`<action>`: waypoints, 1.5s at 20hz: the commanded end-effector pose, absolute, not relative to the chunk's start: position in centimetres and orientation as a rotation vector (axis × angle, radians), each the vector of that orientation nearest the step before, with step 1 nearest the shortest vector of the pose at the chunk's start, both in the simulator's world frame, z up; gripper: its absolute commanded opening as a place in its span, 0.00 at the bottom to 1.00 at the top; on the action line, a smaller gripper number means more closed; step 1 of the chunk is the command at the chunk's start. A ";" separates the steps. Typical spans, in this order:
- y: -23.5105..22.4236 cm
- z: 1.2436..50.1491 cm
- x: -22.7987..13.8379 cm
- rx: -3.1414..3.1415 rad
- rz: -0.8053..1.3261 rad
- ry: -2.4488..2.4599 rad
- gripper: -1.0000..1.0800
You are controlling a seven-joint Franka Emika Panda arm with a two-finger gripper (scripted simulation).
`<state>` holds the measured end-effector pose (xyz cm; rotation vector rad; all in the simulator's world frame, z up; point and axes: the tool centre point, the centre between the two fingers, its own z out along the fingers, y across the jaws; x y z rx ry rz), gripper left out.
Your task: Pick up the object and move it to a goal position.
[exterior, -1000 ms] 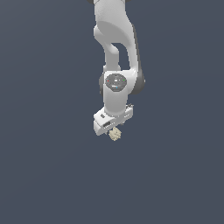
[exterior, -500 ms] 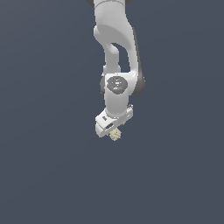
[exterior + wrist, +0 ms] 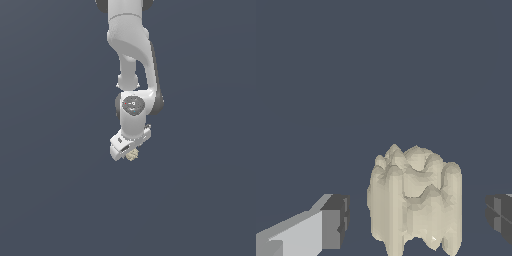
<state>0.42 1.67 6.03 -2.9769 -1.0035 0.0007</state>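
You are at the grasp step: the gripper [image 3: 129, 153] hangs low with the object [image 3: 132, 156], a small cream knobbly lump, sitting between its 2 fingers, and the wrist view shows the object [image 3: 415, 199] with clear gaps on both sides, so the gripper is spread wide and grips nothing yet. The next move, as I judge it, calls for you to bring the fingers [image 3: 331, 220] together squarely on the lump's ridged sides before lifting. No goal marker shows in either view, so you cannot tell where to carry it.
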 end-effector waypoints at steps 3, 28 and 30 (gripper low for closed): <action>1.7 4.4 0.4 -2.976 0.000 -1.005 0.96; 4.0 5.2 2.5 -2.977 -0.001 -1.005 0.00; 4.9 5.6 3.2 -2.977 -0.001 -1.005 0.00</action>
